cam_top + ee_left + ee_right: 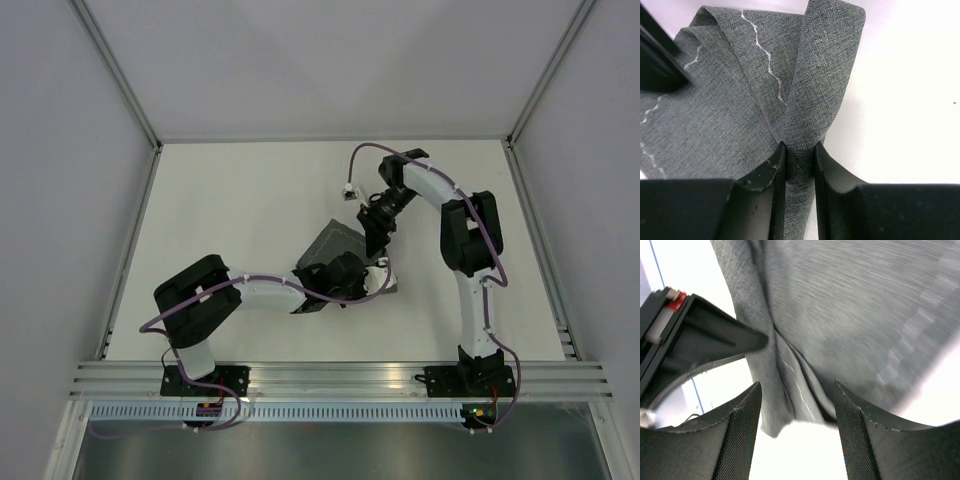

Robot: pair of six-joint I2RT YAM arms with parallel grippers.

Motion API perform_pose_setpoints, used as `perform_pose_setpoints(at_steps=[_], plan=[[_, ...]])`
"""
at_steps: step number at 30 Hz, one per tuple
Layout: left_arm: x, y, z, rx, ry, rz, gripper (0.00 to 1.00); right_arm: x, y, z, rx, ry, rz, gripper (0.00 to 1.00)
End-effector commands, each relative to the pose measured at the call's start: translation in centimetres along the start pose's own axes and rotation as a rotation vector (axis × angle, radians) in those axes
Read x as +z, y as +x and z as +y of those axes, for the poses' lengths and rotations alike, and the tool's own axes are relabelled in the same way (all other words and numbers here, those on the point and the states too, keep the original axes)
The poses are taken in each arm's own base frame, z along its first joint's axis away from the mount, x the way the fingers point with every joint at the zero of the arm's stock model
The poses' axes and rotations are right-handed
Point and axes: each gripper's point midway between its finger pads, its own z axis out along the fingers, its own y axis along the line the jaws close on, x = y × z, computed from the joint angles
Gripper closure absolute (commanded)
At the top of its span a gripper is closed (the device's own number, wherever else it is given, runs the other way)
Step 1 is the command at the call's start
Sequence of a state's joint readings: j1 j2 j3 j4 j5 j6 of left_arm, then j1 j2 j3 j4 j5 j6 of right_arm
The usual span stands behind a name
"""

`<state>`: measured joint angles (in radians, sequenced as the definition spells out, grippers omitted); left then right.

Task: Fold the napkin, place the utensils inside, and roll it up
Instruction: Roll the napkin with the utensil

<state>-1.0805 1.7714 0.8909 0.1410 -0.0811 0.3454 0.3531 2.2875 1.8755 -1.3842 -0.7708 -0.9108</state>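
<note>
Within narrow left gripper (800, 152), folded napkin (730, 110)

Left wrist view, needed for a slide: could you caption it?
Left gripper pinching a fold of the dark grey napkin on the white table.

We see the napkin (740, 115) as a matt, finely woven grey cloth, its pale hem stitching a thin thread; the left gripper (800, 152) shows smooth black plastic with a dull sheen and pale scuffs at one tip; the right gripper (797, 390) wears pads (740, 440) with a fine mesh texture; the table (230, 200) looks white, smooth and matt; the near rail (330, 378) is ribbed, silvery metal.
</note>
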Motion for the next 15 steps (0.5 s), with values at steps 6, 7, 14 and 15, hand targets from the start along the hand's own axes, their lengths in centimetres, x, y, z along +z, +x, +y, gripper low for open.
perform_pose_setpoints(at_steps=[6, 7, 14, 15], plan=[[-0.3, 5.7, -6.0, -0.292, 0.397, 0.164, 0.98, -9.8, -1.5, -0.4, -0.055, 0.285, -0.346, 0.35], [-0.2, 5.7, -5.7, -0.332, 0.435, 0.159, 0.98, -10.4, -1.8, -0.9, -0.088, 0.335, -0.373, 0.35], [-0.3, 5.7, -4.9, -0.539, 0.589, 0.14, 0.98, -11.0, 0.6, 2.0, -0.29, 0.554, -0.445, 0.3], [-0.3, 5.8, -4.3, -0.568, 0.594, 0.135, 0.98, -9.7, 1.7, 2.1, -0.307, 0.549, -0.437, 0.3]])
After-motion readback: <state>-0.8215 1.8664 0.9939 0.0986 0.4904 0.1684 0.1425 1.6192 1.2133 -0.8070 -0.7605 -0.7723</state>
